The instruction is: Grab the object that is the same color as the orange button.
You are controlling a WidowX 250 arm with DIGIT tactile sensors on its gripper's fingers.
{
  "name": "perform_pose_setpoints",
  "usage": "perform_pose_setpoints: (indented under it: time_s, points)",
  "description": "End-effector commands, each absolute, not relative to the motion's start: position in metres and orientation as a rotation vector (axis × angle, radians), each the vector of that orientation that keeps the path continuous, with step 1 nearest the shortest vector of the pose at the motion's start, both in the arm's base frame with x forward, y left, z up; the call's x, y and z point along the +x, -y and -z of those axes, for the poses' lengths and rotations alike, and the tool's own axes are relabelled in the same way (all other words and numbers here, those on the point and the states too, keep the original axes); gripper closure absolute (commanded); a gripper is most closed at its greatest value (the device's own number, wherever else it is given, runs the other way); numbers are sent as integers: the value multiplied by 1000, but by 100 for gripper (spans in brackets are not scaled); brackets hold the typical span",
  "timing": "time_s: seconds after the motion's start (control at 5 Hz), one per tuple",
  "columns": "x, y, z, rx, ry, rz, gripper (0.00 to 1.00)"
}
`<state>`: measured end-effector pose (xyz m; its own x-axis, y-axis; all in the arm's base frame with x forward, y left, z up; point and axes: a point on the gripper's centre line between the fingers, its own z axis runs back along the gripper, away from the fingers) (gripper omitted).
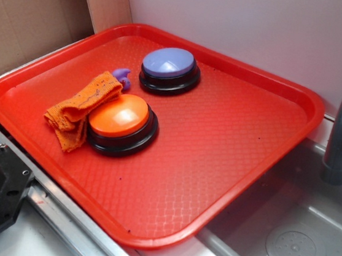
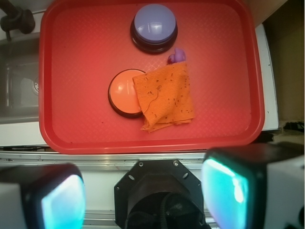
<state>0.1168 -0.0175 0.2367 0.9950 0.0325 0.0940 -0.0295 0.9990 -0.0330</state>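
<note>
On the red tray (image 2: 57,71), orange rag (image 2: 164,95) at 3 o'clock of orange button (image 2: 125,90), ungrabbed; claw (image 2: 143,191) wide open, empty, well above

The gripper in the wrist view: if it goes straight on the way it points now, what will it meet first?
Probably the orange rag, which lies nearest the centre of the wrist view, draped partly over the orange button on the red tray. The gripper is open and well above; depth is unclear.

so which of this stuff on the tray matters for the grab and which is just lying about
For the job: orange woven cloth rag; round orange-domed push button.
Lying about: round purple-domed push button; small purple plastic piece; red plastic tray.
</note>
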Motion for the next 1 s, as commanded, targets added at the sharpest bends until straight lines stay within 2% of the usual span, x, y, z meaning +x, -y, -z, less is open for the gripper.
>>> perform_pose_setpoints:
  time_s: [0.0,0.4,0.6,0.8]
  points:
    - [117,17,-237,-32,95,-31,0]
    - [128,8,-168,33,155,-128,0]
    - [142,-1,-121,55,182,-189,0]
    - [152,-2,-88,35,188,-172,0]
